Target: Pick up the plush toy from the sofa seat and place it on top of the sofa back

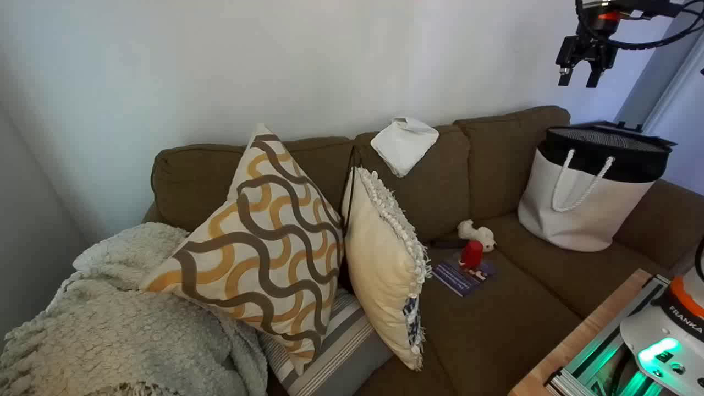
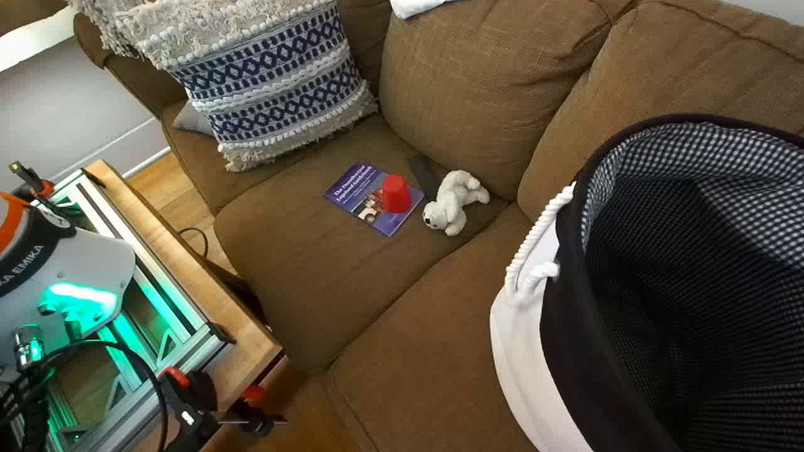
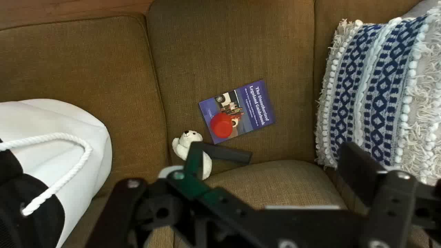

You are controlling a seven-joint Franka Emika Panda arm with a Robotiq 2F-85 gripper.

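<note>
Plush toy (image 2: pixel 453 199) on sofa seat (image 2: pixel 301 263), rear corner on basket (image 2: pixel 524 358) side, just beside sofa back (image 2: pixel 496 81); contact unclear. Gripper (image 1: pixel 578 83) jaws wide apart; in wrist view finger (image 3: pixel 195 156) hides part of plush toy. Dark bar (image 2: pixel 422 176): identity unclear. Cloth (image 2: pixel 414 6), basket cut off by frame in an exterior view. Counts, one each: plush toy, red cup (image 2: pixel 396 193), book (image 2: pixel 352 190), dark bar, cloth, basket; two upright pillows (image 1: pixel 275 242).

Beneath the book (image 3: pixel 237 112), the sofa seat (image 2: pixel 308 270) is showing matt cloth. On the book, whose paper cover is looking smooth, the red cup (image 2: pixel 396 193) is resembling plastic; beside the book the plush toy (image 2: pixel 451 199) is displaying fuzzy pile; farther off the fringed cushion (image 2: pixel 267 81) is bearing rough yarn.
</note>
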